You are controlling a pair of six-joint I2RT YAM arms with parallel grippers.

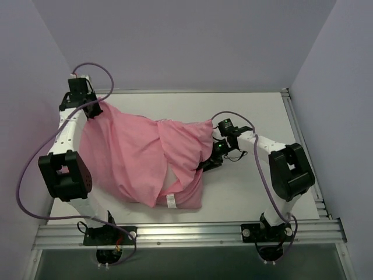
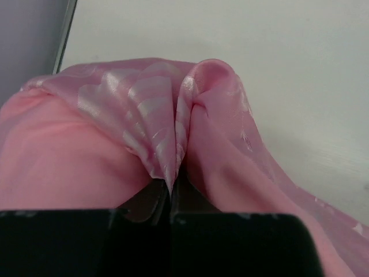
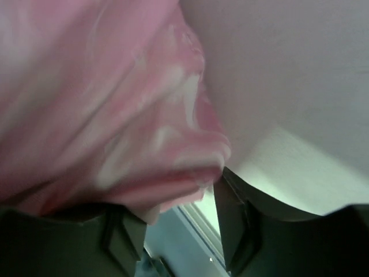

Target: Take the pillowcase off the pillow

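A pink pillowcase (image 1: 131,154) lies crumpled across the middle of the white desk (image 1: 256,192). A slice of the white pillow (image 1: 171,185) shows at its near opening, with a small tag (image 1: 171,201) just below it. The left gripper (image 1: 95,111) meets the cloth's far-left corner, which rises bunched to it. The right gripper (image 1: 208,162) sits against the pillowcase's right edge, under a fold; its jaws are hidden.
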